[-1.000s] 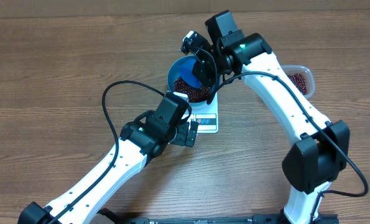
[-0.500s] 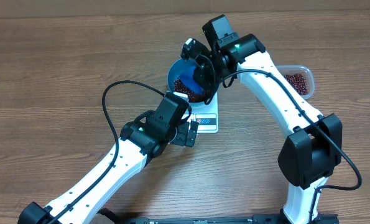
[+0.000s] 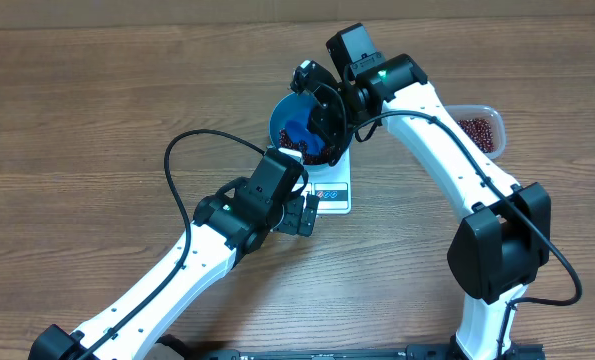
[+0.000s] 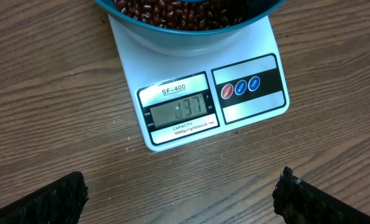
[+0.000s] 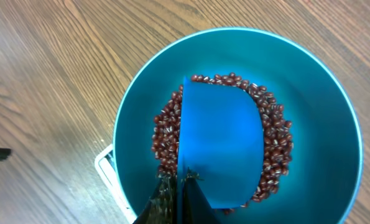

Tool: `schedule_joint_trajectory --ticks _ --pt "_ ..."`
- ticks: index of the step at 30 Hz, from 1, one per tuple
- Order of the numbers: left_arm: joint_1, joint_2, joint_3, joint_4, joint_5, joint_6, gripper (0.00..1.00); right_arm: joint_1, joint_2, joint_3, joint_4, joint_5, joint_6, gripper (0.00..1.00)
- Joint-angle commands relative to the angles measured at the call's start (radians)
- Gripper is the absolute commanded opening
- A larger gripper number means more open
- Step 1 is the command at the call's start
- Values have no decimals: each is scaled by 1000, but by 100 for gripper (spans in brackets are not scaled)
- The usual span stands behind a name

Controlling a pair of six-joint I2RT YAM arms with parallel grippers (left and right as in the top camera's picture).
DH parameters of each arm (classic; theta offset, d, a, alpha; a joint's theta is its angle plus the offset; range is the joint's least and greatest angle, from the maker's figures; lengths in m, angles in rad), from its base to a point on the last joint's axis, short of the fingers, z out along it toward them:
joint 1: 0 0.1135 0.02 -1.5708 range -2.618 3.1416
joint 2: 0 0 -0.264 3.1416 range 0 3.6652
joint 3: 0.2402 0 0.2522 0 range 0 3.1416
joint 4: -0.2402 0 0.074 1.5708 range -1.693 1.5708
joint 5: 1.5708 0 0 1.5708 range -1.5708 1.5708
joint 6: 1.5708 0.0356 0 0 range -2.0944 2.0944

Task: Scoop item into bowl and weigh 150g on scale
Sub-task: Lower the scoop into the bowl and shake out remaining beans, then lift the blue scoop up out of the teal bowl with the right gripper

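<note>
Directly beneath the right gripper [image 5: 180,184], whose fingers are pressed together pinching the small blue scoop [image 5: 222,146], lies the bowl [image 5: 321,74]. The scoop's pan sits low inside it, ringed by the beans [image 5: 166,130] heaped on the bowl's floor. Ahead of the left gripper [image 4: 178,202], its fingers spread wide above the wooden table [image 4: 48,93], stands the scale [image 4: 132,56]. It carries the bowl, and its lit display [image 4: 183,109] is turned toward that gripper; the digits read unclearly.
</note>
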Motion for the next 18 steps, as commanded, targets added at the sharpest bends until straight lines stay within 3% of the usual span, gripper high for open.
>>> schedule_joint_trajectory --ticks 1,4,10,18 --pt "4 -6 -11 0 -6 16 100 -27 -2 53 0 -53 71 4" --pt "4 -6 -11 0 -6 16 100 -49 -2 80 -10 -70 114 4" --pt "4 -6 -11 0 -6 16 99 -116 -2 112 -28 -283 114 4" --pt "4 -6 -11 0 -6 16 100 -179 -2 113 -43 -333 140 4"
